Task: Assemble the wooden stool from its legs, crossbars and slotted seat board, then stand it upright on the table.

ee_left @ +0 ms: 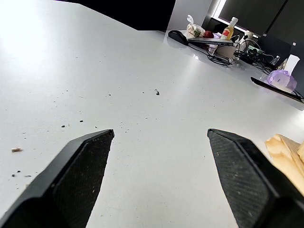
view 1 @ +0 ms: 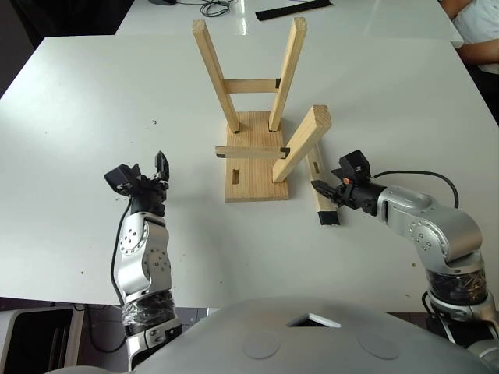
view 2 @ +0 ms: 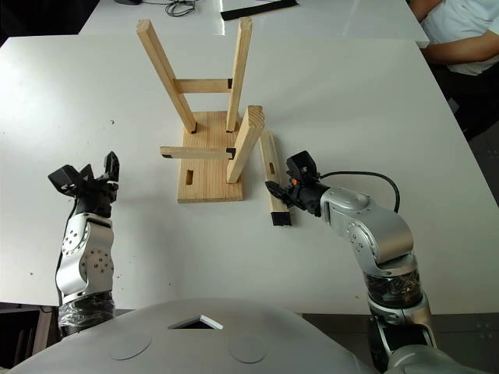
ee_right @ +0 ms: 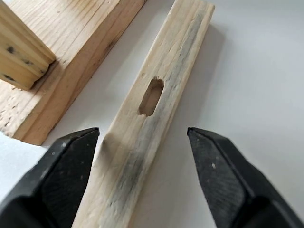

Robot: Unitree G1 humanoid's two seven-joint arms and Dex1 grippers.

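Seat board (view 1: 253, 167) of pale wood lies flat on the white table (view 1: 78, 117), near the centre of the head view. Two legs (view 1: 216, 74) stand up from its far part, toward the top of the frame, and a crossbar (view 1: 249, 86) joins them. A second crossbar (view 1: 248, 152) crosses over the middle of the board and meets a third leg (view 1: 302, 142), which leans tilted at the board's right edge. A loose leg (view 1: 316, 167) lies flat on the table just right of the board. The right gripper (view 1: 327, 191) is at the near part of this loose leg, right of centre. The left gripper (view 1: 140, 173) is at the lower left, well apart from the wood, its jaws spread wide. In the left wrist view its two fingers (ee_left: 80, 175) stand far apart over bare table. In the right wrist view the fingers (ee_right: 71, 175) are spread wide on both sides of the loose leg, which shows an oblong slot (ee_right: 151, 96); whether they touch the wood I cannot tell.
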